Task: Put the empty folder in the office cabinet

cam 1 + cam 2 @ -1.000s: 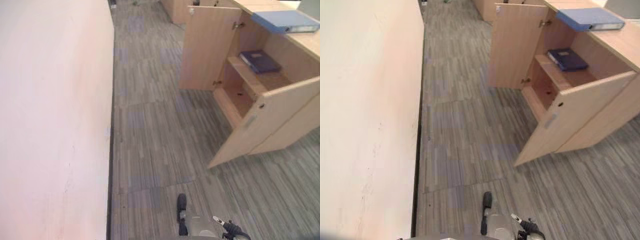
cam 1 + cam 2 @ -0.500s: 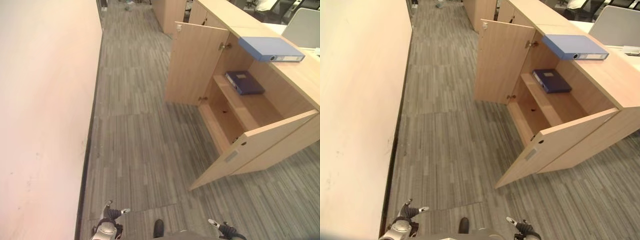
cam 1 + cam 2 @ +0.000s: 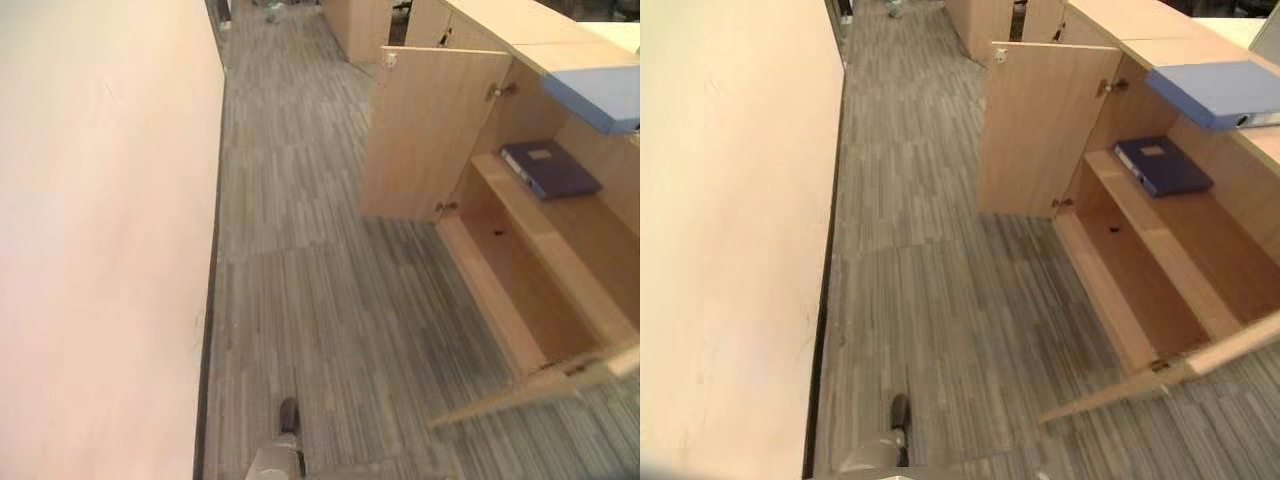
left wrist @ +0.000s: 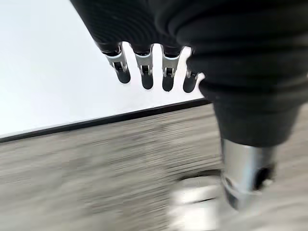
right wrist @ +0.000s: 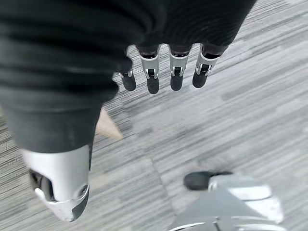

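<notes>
A light blue folder (image 3: 1215, 92) lies flat on top of the wooden office cabinet (image 3: 1140, 270), at its front edge. A dark blue folder (image 3: 1162, 166) lies on the shelf inside the cabinet. Both cabinet doors stand open, the far door (image 3: 1040, 130) upright and the near door (image 3: 1180, 375) swung out toward me. My left hand (image 4: 144, 70) hangs over the floor by the wall, its fingers straight and holding nothing. My right hand (image 5: 153, 77) hangs over the carpet, also open and holding nothing. Both hands are well away from the folders.
A long pale wall (image 3: 730, 250) with a dark skirting strip runs along the left. Grey striped carpet (image 3: 930, 260) lies between the wall and the cabinet. More wooden cabinets (image 3: 975, 20) stand further down the aisle.
The camera has swung, so the cabinet now sits nearer and further right. The folders and doors have not moved. Both hands are now out of the eye views.
</notes>
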